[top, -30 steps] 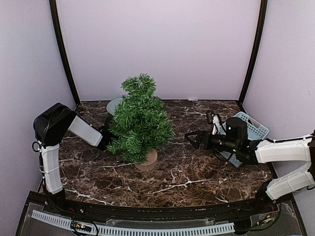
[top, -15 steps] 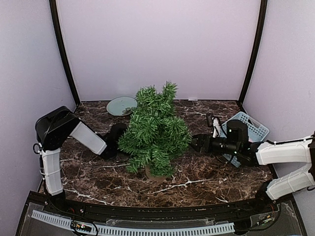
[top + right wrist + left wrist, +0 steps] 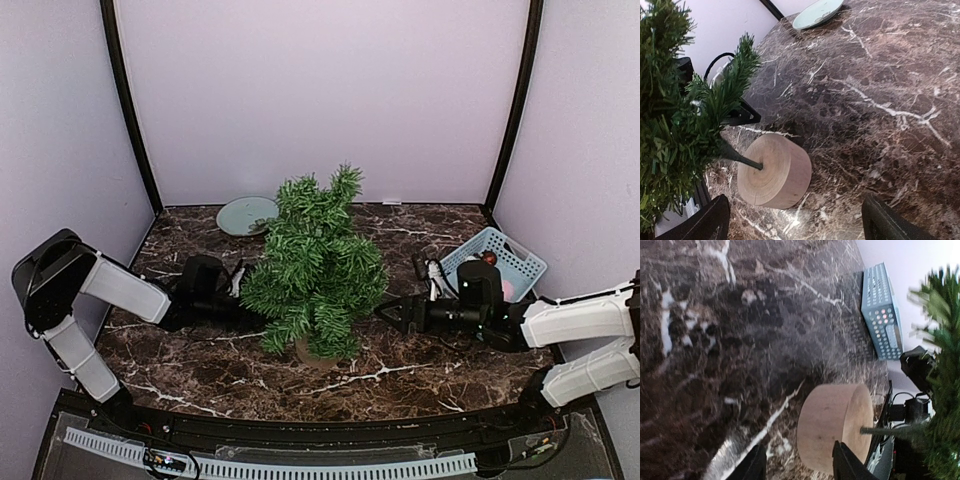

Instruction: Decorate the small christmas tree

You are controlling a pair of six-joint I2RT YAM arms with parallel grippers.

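1. Left hand (image 3: 799, 457): low over the surface (image 3: 200, 365), at the left flank of the tree (image 3: 315, 265). In the overhead view its tips run in under the lowest branches. Its wrist view shows the two fingers (image 3: 754, 466) parted about halfway with nothing between them. The stump (image 3: 835, 425) lies just past the tips, and one finger overlaps its near edge in that view. Contact cannot be judged. Nothing is held.

2. Right hand (image 3: 385, 313): low over the surface at the right flank of the tree, pointing at it. The fingers stand wide apart and hold nothing. In its wrist view the stump sits ahead of the gap, clear of both fingers.

3. Tree: near the middle of the surface, between the two hands. It stands on its round wooden stump, which rests flat on the dark marble-patterned top. A thin dark trunk rises from the centre of the stump into dense green needle branches, and the tip leans slightly to the right.

4. Basket (image 3: 497, 262): pale blue, perforated, at the right side of the surface beyond the right arm and near the side wall. Contents: a small red round item (image 3: 488, 257) and something pale pink (image 3: 508, 290), both too small to identify.

5. Plate (image 3: 245, 213): pale blue-green, at the far edge of the surface, left of and behind the tree, close to the back wall.
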